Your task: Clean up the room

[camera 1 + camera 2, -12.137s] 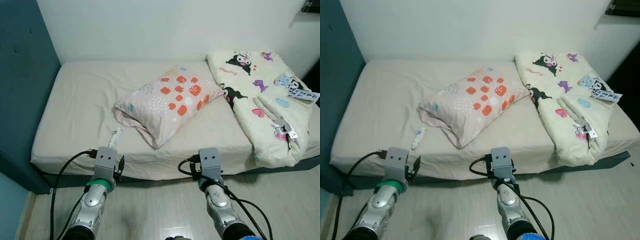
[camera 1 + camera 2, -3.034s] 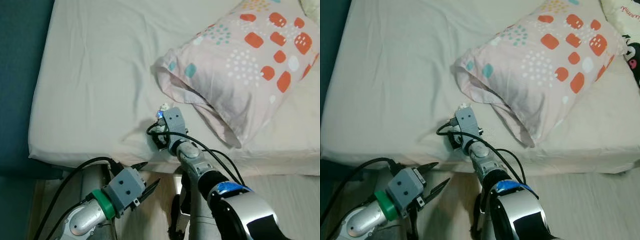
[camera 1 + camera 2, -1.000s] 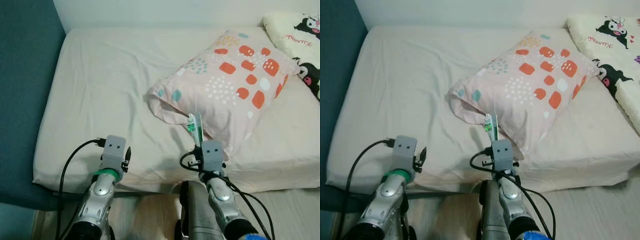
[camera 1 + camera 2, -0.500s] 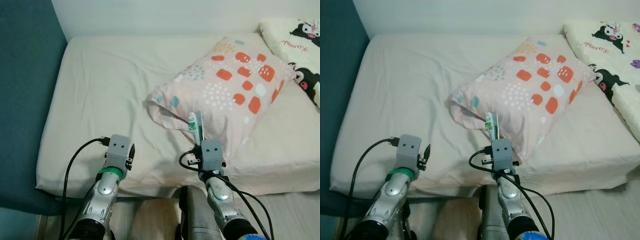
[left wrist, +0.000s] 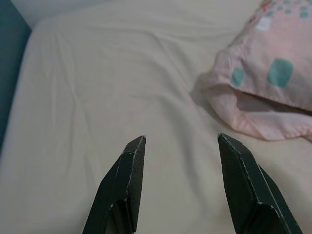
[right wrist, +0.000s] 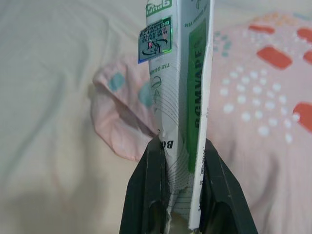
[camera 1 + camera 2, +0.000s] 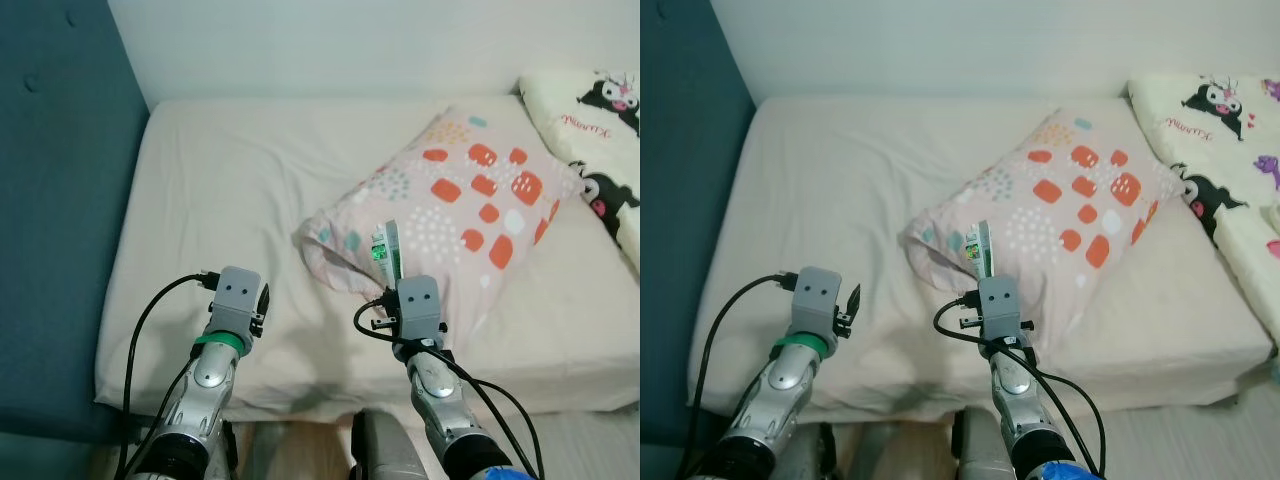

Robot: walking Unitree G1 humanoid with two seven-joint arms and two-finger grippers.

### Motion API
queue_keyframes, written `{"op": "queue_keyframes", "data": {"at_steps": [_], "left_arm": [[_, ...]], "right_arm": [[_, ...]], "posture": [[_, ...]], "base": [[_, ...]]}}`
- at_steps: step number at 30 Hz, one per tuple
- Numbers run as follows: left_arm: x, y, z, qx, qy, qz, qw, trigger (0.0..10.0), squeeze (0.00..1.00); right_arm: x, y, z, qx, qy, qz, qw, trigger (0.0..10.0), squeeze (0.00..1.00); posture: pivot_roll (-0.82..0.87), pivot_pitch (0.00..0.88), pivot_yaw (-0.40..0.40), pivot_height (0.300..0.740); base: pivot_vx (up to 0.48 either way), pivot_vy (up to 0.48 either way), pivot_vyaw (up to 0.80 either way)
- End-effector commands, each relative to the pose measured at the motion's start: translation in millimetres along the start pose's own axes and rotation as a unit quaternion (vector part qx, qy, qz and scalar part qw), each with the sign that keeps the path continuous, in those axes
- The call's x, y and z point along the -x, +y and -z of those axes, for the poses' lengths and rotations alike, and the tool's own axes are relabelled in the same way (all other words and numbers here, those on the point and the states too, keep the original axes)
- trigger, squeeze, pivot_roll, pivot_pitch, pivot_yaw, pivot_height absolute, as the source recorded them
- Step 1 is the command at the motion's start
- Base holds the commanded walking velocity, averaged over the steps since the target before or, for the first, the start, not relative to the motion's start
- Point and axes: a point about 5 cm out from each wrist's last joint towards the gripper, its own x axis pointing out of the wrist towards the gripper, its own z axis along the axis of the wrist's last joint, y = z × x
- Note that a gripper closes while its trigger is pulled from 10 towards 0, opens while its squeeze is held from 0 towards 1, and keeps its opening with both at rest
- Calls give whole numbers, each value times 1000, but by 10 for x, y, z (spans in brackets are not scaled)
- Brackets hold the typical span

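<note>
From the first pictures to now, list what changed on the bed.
The small white and green tube, first lying on the beige sheet near the front edge, was picked up and now stands clamped in the right gripper. The left gripper hangs open. The pink spotted pillow stayed put.

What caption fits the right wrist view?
Right gripper clamps a white and green tube upright, with the spotted pillow on the bed behind.
</note>
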Motion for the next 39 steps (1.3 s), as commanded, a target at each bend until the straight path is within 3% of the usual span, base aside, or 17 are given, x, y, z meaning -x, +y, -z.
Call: {"op": "queue_keyframes", "data": {"at_steps": [1,17,26,39], "left_arm": [[30,-11,73,3,10,3,1000,10000,0],[43,1,92,-2,8,5,1000,10000,0],[66,-20,131,-4,12,12,1000,10000,0],[88,-31,176,-9,23,20,999,10000,0]], "right_arm": [[34,13,61,1,13,-4,1000,10000,0],[50,40,93,2,22,-10,1000,10000,0],[91,104,211,10,61,-23,998,10000,0],[103,79,235,0,68,-11,998,10000,0]], "posture": [[3,35,-24,686],[7,24,-24,740],[7,19,-24,740],[10,27,-23,740]], "base": [[0,0,0],[0,0,0],[0,0,0],[0,0,0]]}}
